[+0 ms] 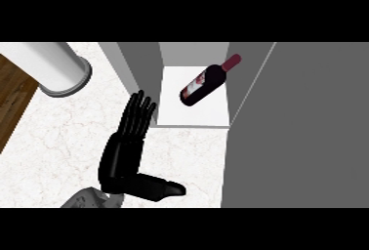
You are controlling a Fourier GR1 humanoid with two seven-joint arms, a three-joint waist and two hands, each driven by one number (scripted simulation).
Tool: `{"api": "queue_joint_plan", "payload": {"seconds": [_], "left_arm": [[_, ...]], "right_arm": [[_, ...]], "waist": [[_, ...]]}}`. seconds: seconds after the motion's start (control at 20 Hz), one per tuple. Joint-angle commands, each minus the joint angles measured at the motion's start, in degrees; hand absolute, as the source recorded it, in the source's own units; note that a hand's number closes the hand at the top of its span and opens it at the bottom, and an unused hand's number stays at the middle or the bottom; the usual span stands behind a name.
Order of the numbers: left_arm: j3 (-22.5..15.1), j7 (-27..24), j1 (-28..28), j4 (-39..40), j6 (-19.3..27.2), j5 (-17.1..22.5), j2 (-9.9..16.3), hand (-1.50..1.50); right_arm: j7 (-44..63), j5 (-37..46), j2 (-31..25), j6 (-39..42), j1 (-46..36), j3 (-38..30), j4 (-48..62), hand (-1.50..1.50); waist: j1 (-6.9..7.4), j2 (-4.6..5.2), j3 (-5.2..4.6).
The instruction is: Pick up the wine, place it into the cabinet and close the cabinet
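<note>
Marble counter [57, 132] runs beside a wood floor [14, 93]. Wine [207, 80] lies tilted inside the open cabinet [194, 117], apart from the left hand [124, 151], whose fingers are straight, thumb spread.

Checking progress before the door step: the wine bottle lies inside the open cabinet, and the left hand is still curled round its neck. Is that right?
Not quite. The wine bottle does lie inside the open cabinet, but the left hand is not on it: the head view shows it open, fingers straight, over the counter beside the cabinet, apart from the bottle.
</note>
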Motion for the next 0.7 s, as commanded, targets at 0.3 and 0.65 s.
{"api": "queue_joint_plan", "payload": {"seconds": [0.3, 0.65], "left_arm": [[3.7, 2.5, 11.6, -16.7, 3.6, -2.7, 7.6, -1.5], [7.4, -3.0, 28.3, -26.5, -0.6, -3.1, 15.5, -1.5]], "right_arm": [[-1.7, -2.0, -8.7, 13.6, 4.9, 3.5, 0.0, 1.5], [7.2, -7.0, -8.4, 13.9, 5.6, 11.1, -3.7, 1.5]], "waist": [[-0.09, 0.08, 0.02], [0.61, 0.02, -0.1]]}}
